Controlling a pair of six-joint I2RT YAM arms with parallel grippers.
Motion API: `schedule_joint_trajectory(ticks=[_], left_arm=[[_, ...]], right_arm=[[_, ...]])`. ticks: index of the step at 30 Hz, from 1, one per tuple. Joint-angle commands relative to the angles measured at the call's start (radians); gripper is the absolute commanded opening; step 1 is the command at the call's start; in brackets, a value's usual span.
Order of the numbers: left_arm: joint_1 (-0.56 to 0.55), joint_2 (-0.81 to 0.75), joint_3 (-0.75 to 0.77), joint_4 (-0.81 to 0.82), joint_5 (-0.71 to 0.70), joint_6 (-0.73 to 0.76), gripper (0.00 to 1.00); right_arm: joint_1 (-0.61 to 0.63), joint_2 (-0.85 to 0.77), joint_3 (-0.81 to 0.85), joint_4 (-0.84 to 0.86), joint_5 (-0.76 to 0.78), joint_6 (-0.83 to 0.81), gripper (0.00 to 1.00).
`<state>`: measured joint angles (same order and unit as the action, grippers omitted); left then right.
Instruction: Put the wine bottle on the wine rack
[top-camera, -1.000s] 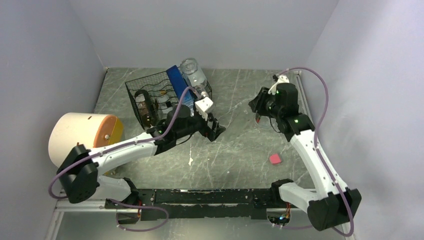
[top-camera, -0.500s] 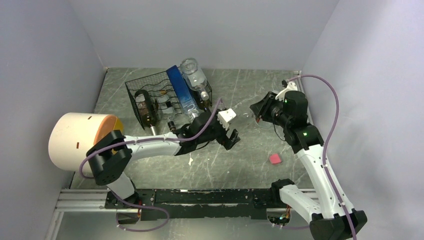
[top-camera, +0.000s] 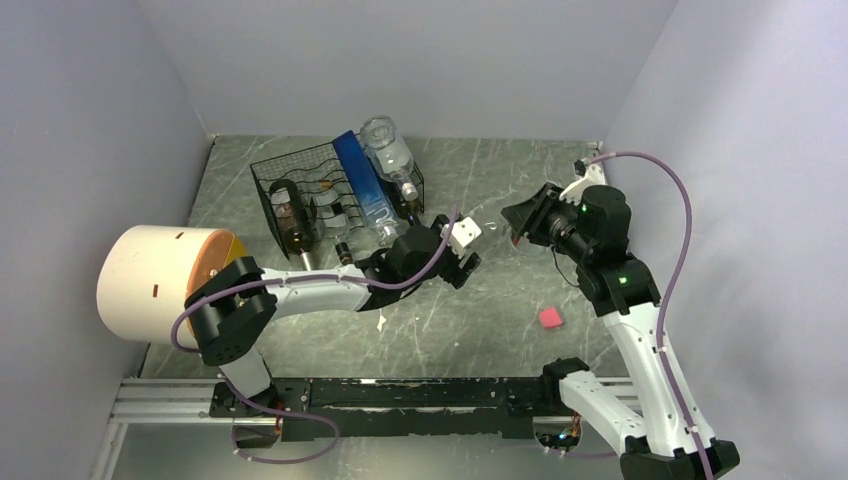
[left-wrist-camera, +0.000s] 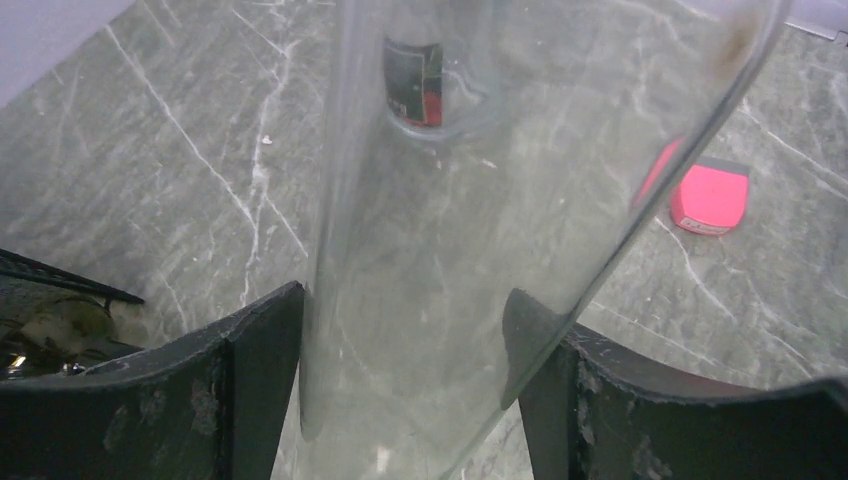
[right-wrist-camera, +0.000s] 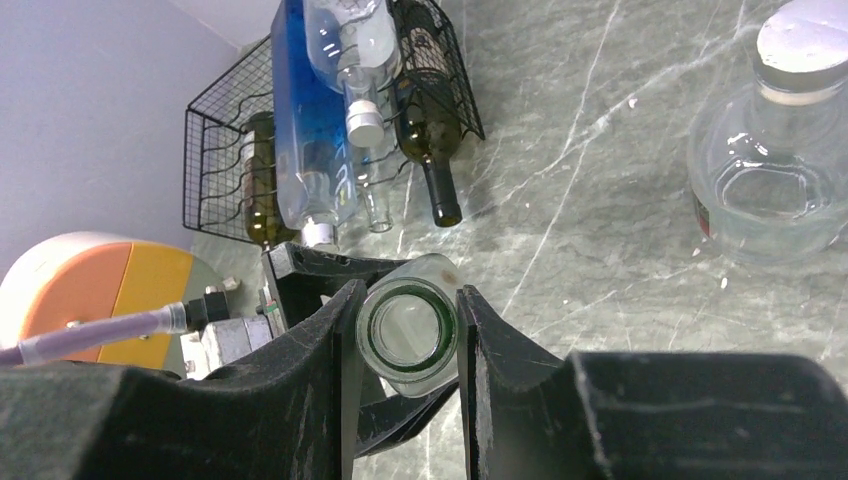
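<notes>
A clear glass wine bottle (top-camera: 492, 233) hangs in the air between my two grippers, right of the rack. My right gripper (right-wrist-camera: 408, 300) is shut on its neck, and the open green-tinted mouth (right-wrist-camera: 408, 337) faces the right wrist camera. My left gripper (left-wrist-camera: 402, 305) is closing on the bottle's body (left-wrist-camera: 450, 230), a finger close to the glass on each side. In the top view the left gripper (top-camera: 468, 258) sits just left of the right gripper (top-camera: 518, 222). The black wire wine rack (top-camera: 292, 180) stands at the back left, holding several bottles.
On the rack lie a blue bottle (top-camera: 358, 182), a clear bottle (top-camera: 388, 150) and dark bottles with necks pointing forward. A round clear flask (right-wrist-camera: 775, 170) with a silver cap stands near the right gripper. A pink block (top-camera: 549, 318) lies front right. A white-and-orange cylinder (top-camera: 160, 275) sits far left.
My left arm swung from beside the rack to the right, reached the bottle held by the right gripper, and its jaws began to close around the glass. The right gripper shifted slightly up.
</notes>
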<state>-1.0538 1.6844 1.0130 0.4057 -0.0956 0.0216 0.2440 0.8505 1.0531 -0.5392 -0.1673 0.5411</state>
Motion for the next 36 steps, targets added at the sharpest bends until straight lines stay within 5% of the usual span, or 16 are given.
schedule_joint_trajectory(ticks=[1, 5, 9, 12, 15, 19, 28, 36], left_arm=[[-0.024, -0.036, -0.039, 0.135, -0.074, 0.091, 0.75], [-0.028, -0.041, -0.048, 0.165, -0.074, 0.129, 0.60], [-0.029, -0.056, -0.075, 0.199, -0.054, 0.158, 0.34], [-0.029, -0.085, -0.104, 0.239, -0.032, 0.198, 0.08], [-0.030, -0.114, -0.126, 0.276, -0.012, 0.274, 0.07], [-0.031, -0.152, -0.140, 0.311, 0.025, 0.433, 0.07], [-0.029, -0.165, -0.120, 0.372, 0.124, 1.033, 0.07], [-0.017, -0.120, -0.044, 0.352, 0.155, 1.247, 0.07]], right_arm=[[-0.001, -0.020, 0.037, 0.036, -0.046, 0.045, 0.00], [-0.001, -0.022, 0.040, 0.026, -0.051, 0.048, 0.00], [-0.001, -0.019, 0.043, 0.007, -0.045, 0.042, 0.00], [-0.001, -0.015, 0.040, -0.006, -0.060, 0.020, 0.23], [-0.002, -0.017, 0.043, -0.024, -0.068, -0.028, 0.52], [-0.001, -0.031, 0.071, -0.070, -0.074, -0.119, 0.70], [-0.001, -0.069, 0.176, -0.177, -0.080, -0.260, 0.77], [-0.001, -0.076, 0.173, -0.243, -0.175, -0.354, 0.80]])
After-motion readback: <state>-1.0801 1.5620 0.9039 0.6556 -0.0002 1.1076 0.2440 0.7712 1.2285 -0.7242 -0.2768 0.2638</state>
